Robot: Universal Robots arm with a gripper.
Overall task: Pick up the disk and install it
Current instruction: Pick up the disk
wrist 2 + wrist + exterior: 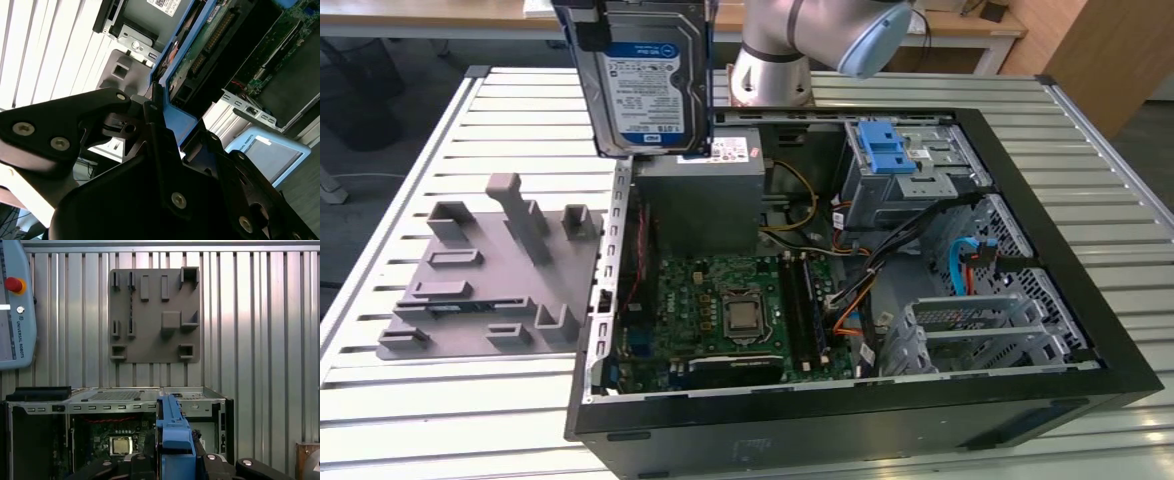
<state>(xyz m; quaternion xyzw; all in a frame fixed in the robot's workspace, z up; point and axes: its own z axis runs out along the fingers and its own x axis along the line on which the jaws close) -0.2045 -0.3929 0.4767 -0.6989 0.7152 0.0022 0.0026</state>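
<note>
Disk held aloft over an open computer case. The disk is hanging upright in the air, its label facing the exterior view, above the far corner of the computer case on the exterior view's left. It is sitting over the grey power supply and well apart from the drive bay toward the exterior view's right; the case is lying on the slatted desk. The chief hazard, judged from this pose, is lying in the grasp itself. The hand is taking the disk by one narrow edge, so the long body is hanging free below it, and any slip or swing could be tipping the disk out of line. A tilted disk would probably be catching a rail on the mouth of the bay and jamming rather than sliding home. A second hazard is lying along the way across the case. The rim, the power supply and the loose cables beside the bay are standing where a low-carried disk could be striking or snagging them. The bare circuit side, showing in the second wrist view, could be scraping on metal. The hand is pinching the disk: in both wrist views its black fingers are pressing on either side of the blue rail, with no gap showing, and are touching nothing else.
</note>
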